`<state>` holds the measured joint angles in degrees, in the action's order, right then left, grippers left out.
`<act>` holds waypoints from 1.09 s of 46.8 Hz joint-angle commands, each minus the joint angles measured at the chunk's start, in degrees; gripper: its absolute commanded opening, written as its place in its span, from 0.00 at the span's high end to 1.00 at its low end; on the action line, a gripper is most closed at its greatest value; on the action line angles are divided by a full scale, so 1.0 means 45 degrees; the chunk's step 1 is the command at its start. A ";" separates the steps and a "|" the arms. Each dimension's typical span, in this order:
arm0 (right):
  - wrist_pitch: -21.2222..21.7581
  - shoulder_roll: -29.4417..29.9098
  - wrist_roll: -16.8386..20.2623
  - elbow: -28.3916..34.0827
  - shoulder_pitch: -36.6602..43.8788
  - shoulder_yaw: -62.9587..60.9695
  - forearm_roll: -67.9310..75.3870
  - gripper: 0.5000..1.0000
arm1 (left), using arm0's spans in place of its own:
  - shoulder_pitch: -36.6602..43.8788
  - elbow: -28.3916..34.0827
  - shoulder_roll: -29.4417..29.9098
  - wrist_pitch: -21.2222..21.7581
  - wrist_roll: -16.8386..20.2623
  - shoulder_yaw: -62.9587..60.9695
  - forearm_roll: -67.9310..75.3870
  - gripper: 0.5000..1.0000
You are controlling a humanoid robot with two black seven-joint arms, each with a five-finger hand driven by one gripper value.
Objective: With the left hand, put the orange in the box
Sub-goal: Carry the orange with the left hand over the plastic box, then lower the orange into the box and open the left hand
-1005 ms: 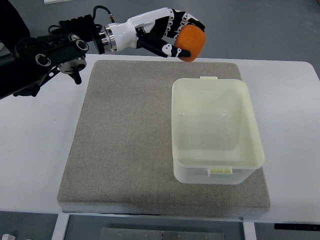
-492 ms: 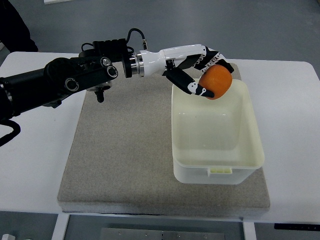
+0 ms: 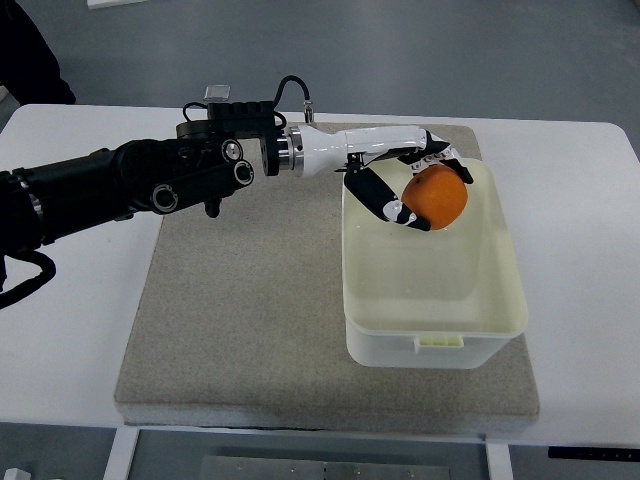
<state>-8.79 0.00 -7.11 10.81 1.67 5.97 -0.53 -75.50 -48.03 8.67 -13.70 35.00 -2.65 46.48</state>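
Even, bright light falls from overhead, with no hard shadows anywhere on the white desk. The grey mat throws only a thin dark line along its near edge. The translucent box shows faint glare on its floor and a pale sheen on its rim. The orange is evenly lit, with a soft shadow where the left robot hand wraps it. Focus is sharp across the middle; the dark arm at the desk's left edge loses detail, perhaps slightly blurred.

Single steep top-down view over table
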 commanded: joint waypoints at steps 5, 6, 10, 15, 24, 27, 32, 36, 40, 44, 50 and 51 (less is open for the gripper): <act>0.0000 0.0000 -0.0001 0.0000 0.0000 0.0002 0.0000 0.14 | 0.0215 -0.0050 0.0007 -0.0042 0.0000 0.0450 -0.0115 1.00; 0.0000 0.0000 -0.0001 0.0000 0.0000 0.0002 0.0000 0.14 | 0.0235 -0.0050 0.0007 -0.0100 0.0000 0.0548 -0.0115 0.97; 0.0000 0.0000 -0.0001 0.0000 0.0000 0.0002 0.0000 0.14 | 0.0294 -0.0050 0.0007 -0.0198 0.0000 0.0705 -0.0115 0.83; 0.0000 0.0000 -0.0001 0.0000 0.0000 0.0002 0.0000 0.14 | 0.0333 -0.0050 0.0007 -0.0218 0.0000 0.0705 -0.0115 0.83; 0.0000 0.0000 -0.0001 0.0000 0.0000 -0.0017 0.0000 0.14 | 0.0372 -0.0244 0.0027 -0.0218 0.0000 0.0725 -0.0134 0.32; 0.0000 0.0000 -0.0001 0.0000 0.0000 0.0002 0.0000 0.14 | 0.0372 -0.0264 0.0027 -0.0218 0.0000 0.0744 -0.0134 0.30; 0.0000 0.0000 -0.0001 0.0000 0.0000 0.0002 0.0000 0.14 | 0.0372 -0.0264 0.0027 -0.0198 0.0000 0.0744 -0.0134 0.30; 0.0000 0.0000 -0.0001 0.0000 0.0000 -0.0017 0.0000 0.14 | 0.0372 -0.0245 0.0027 -0.0198 0.0000 0.0744 -0.0153 0.30; 0.0000 0.0000 -0.0001 0.0000 0.0000 -0.0017 0.0000 0.14 | 0.0372 -0.0245 0.0027 -0.0140 0.0000 0.0744 -0.0154 0.29; 0.0000 0.0000 -0.0001 0.0000 0.0000 -0.0017 0.0000 0.14 | 0.0372 -0.0245 0.0046 -0.0140 0.0000 0.0725 -0.0134 0.29; 0.0000 0.0000 -0.0001 0.0000 0.0000 0.0002 0.0000 0.14 | 0.0372 -0.0148 0.0124 -0.0042 0.0000 0.0783 -0.0173 0.29; 0.0000 0.0000 -0.0001 0.0000 0.0000 0.0002 0.0000 0.14 | 0.0353 -0.0070 0.0144 -0.0023 0.0000 0.0822 -0.0173 0.29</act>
<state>-8.79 0.00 -7.12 10.81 1.67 5.94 -0.53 -73.82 -49.06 8.99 -13.98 35.00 0.69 45.81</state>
